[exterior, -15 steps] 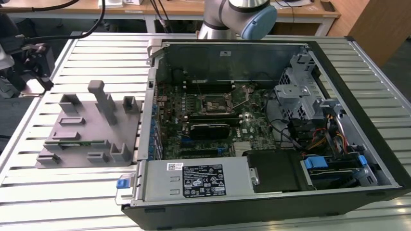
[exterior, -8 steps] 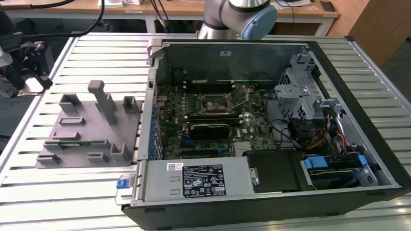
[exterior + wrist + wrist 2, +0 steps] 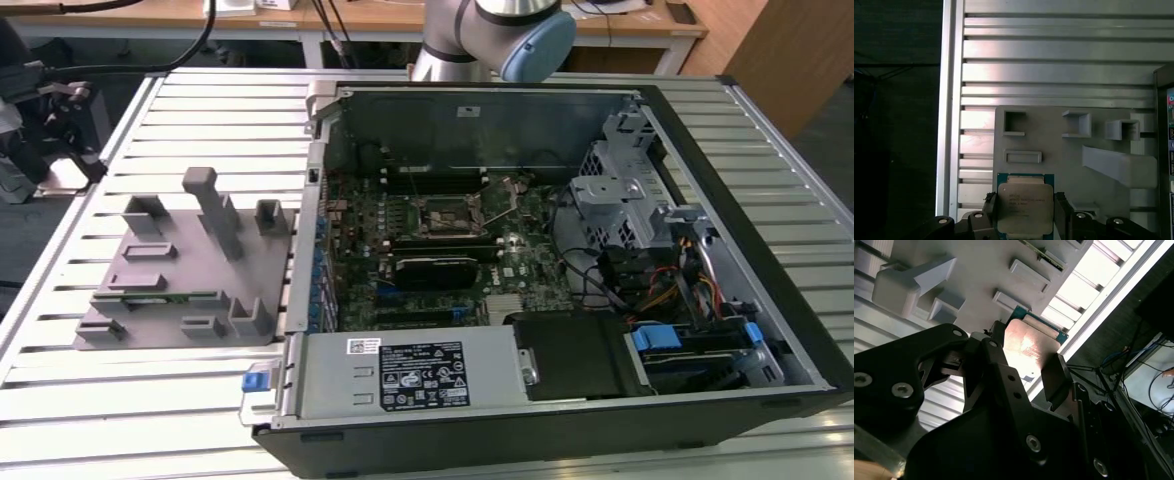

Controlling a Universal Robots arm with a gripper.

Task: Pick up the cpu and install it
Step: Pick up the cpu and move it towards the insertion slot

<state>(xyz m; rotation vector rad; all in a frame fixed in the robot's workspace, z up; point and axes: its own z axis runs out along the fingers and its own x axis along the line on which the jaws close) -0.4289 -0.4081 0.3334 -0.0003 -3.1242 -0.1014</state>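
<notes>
The cpu (image 3: pixel 1023 206) is a flat square chip with a silvery top and a thin green rim. It sits between the two black fingers of my gripper (image 3: pixel 1025 212), which is shut on its opposite edges. In the second wrist view the cpu (image 3: pixel 1029 345) glares with reflected light between the same fingers (image 3: pixel 1054 375). In both wrist views it hangs above the grey fixture plate (image 3: pixel 1064 150) on the slatted table. In the exterior view, the motherboard's black socket (image 3: pixel 447 213) with its metal frame lies inside the open computer case (image 3: pixel 747 300).
The grey fixture plate (image 3: pixel 187 275) with upright blocks and pockets lies on the slatted aluminium table (image 3: pixel 80 400), at the case's side toward the exterior view's left. The arm's body (image 3: pixel 487 35) rises behind the case. Cables, a drive cage and a power supply crowd the case interior.
</notes>
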